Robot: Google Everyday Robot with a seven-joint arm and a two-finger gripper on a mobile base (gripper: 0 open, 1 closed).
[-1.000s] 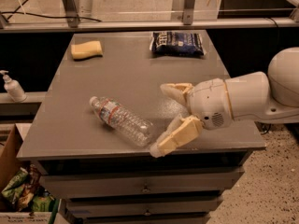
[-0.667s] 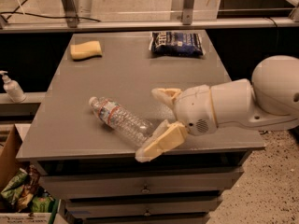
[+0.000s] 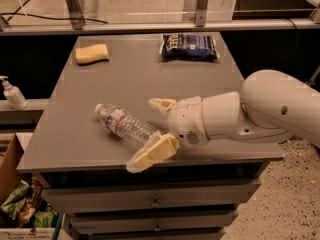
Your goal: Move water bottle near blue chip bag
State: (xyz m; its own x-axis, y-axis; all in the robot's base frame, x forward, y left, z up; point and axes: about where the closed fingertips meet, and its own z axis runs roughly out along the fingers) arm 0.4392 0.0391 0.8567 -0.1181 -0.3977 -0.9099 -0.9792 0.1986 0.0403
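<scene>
The water bottle [image 3: 125, 124] lies on its side on the grey table [image 3: 135, 79], near the front edge, cap toward the left. The blue chip bag [image 3: 190, 46] lies flat at the table's far right. My gripper [image 3: 146, 132] reaches in from the right and is open. Its far finger sits just behind the bottle's base end and its near finger [image 3: 150, 154] lies in front of it at the table edge. The bottle's base end sits between the two fingers, which have not closed on it.
A yellow sponge [image 3: 92, 53] lies at the far left of the table. A small white pump bottle [image 3: 12, 92] stands on a shelf to the left. A cardboard box with bags [image 3: 20, 204] sits on the floor at lower left. Drawers are below the tabletop.
My gripper has moved left toward the bottle, and its fingers now straddle the bottle's base end. The bottle has not moved.
</scene>
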